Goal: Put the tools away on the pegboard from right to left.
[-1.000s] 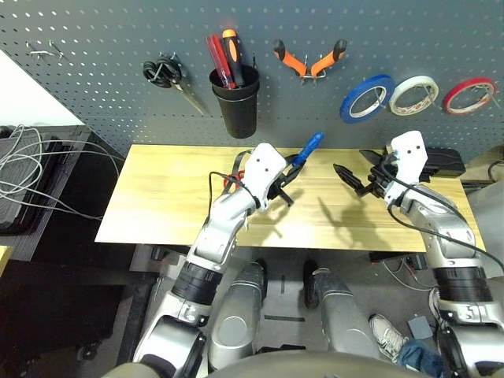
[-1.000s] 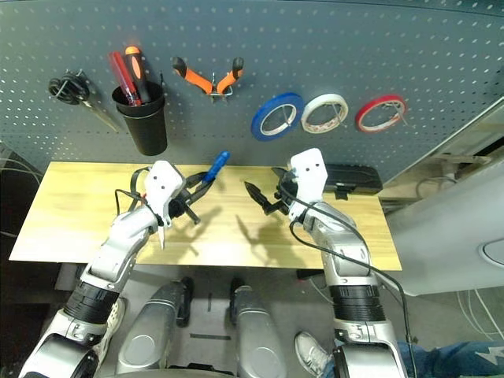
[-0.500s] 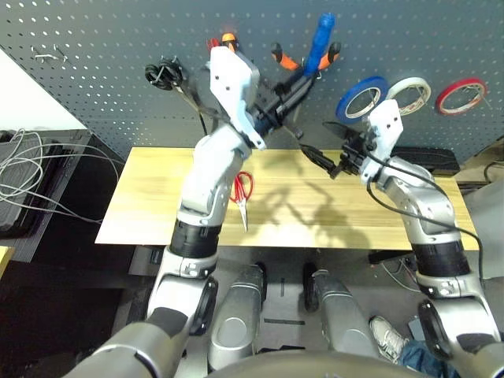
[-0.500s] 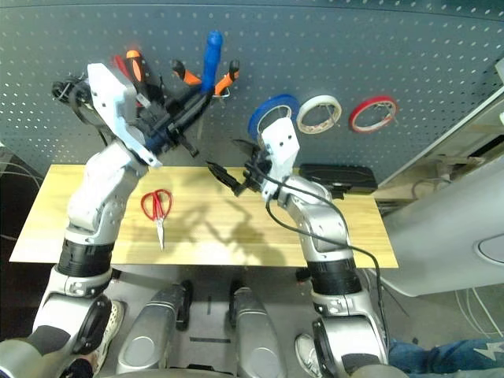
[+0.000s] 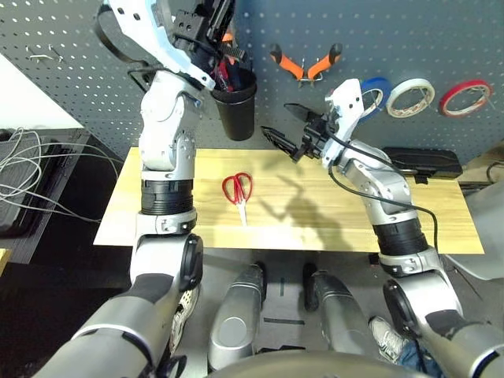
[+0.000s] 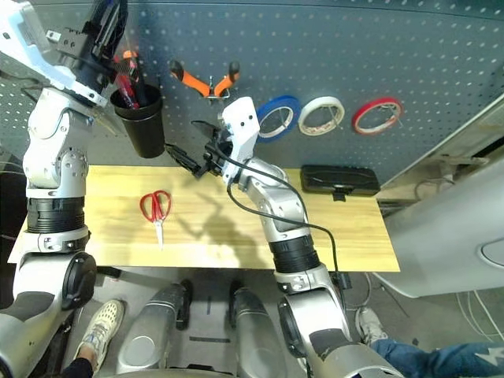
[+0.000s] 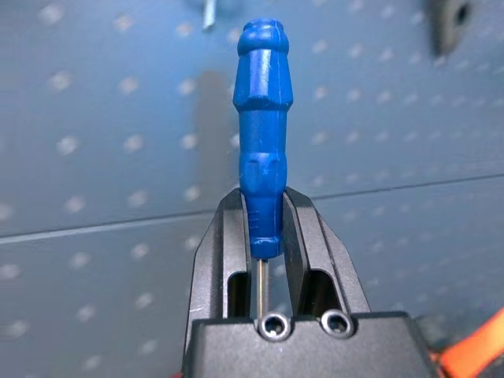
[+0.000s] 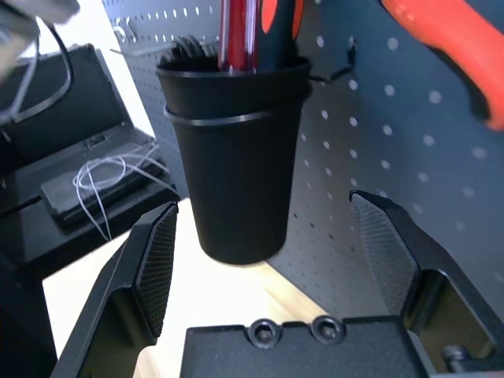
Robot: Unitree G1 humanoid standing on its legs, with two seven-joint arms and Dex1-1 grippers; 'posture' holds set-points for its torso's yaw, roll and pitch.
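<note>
Gripping a small blue-handled screwdriver point(image 7: 262, 150) near the base of its handle, the left gripper point(image 7: 266, 236) has its two black fingers nearly closed around the tool, whose thin metal shaft runs down between them. The blue handle points away from the wrist towards the large dark grey pegboard point(image 5: 394, 39) dotted with small holes. In the head views this gripper is raised high, above the black plastic cup point(image 5: 236, 106) that hangs on the pegboard.

The right gripper point(image 5: 285, 128) has its fingers spread wide with nothing between them. It is held above the pale wooden table point(image 5: 331, 209), pointing towards the cup and just beside it without touching.

The cup holds a red-handled tool and an orange-and-black-handled tool, standing upright with their handles poking out of the rim.

Orange-and-black-handled pliers point(image 5: 305, 61) hang on a hook to the right of the cup. Further right hang a blue tape ring point(image 5: 375, 88), partly behind the right arm, then a white tape ring point(image 5: 413, 94) and a red tape ring point(image 5: 468, 94). Red-handled scissors point(image 5: 238, 193) lie flat on the table below the cup.
</note>
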